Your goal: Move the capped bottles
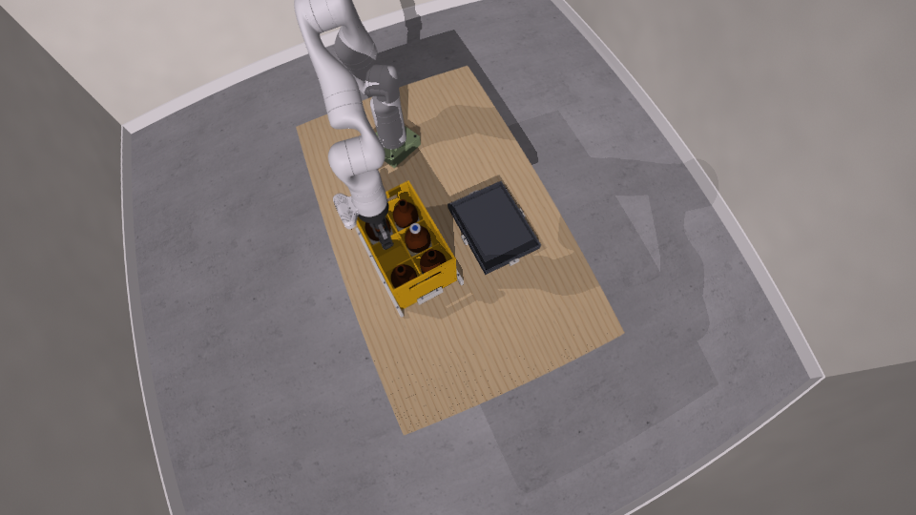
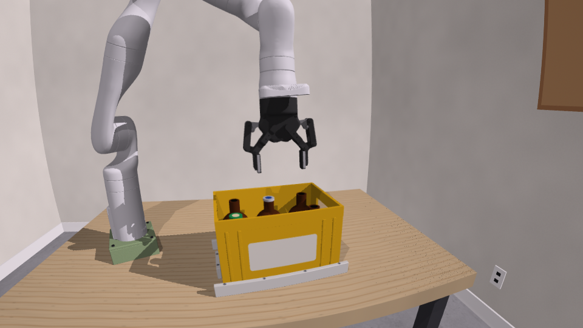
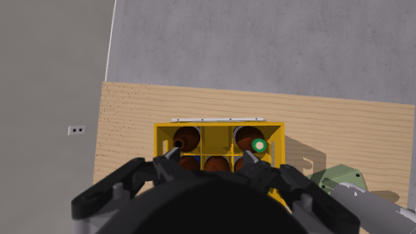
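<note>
The yellow crate (image 1: 404, 243) stands on the wooden table and holds several brown bottles. One bottle has a blue cap (image 2: 268, 198), also seen from above (image 1: 415, 228). Another has a green cap (image 2: 235, 215), which shows in the wrist view (image 3: 259, 146) in a corner compartment. Open-necked bottles (image 2: 300, 198) stand in other compartments, one of them behind the green-capped bottle (image 2: 234, 203). The dark tray (image 1: 492, 225) lies empty to the right of the crate. My gripper (image 2: 281, 165) hangs open and empty above the crate, clear of the bottle tops, pointing straight down.
The arm's green base (image 1: 402, 148) is bolted to the table behind the crate. A white strip (image 2: 281, 279) runs along the crate's foot. The table edge lies close beyond the crate in the wrist view.
</note>
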`<action>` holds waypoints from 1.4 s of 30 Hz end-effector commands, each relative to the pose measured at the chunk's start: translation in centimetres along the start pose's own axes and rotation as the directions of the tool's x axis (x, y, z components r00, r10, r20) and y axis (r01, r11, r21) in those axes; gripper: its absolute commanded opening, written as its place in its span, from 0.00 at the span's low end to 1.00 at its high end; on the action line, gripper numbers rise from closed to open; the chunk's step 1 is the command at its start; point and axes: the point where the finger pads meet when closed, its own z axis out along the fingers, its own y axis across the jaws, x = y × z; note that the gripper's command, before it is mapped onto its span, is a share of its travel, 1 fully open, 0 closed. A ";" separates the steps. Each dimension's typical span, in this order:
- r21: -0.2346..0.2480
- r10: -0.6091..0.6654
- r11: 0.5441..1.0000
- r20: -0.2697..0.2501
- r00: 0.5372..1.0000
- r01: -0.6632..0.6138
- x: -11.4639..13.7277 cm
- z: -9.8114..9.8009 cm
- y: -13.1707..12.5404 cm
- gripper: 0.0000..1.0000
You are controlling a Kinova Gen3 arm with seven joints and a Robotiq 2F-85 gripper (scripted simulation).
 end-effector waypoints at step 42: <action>-0.022 -0.045 0.999 0.036 0.998 0.045 -2.4 2.5 1.2 1.00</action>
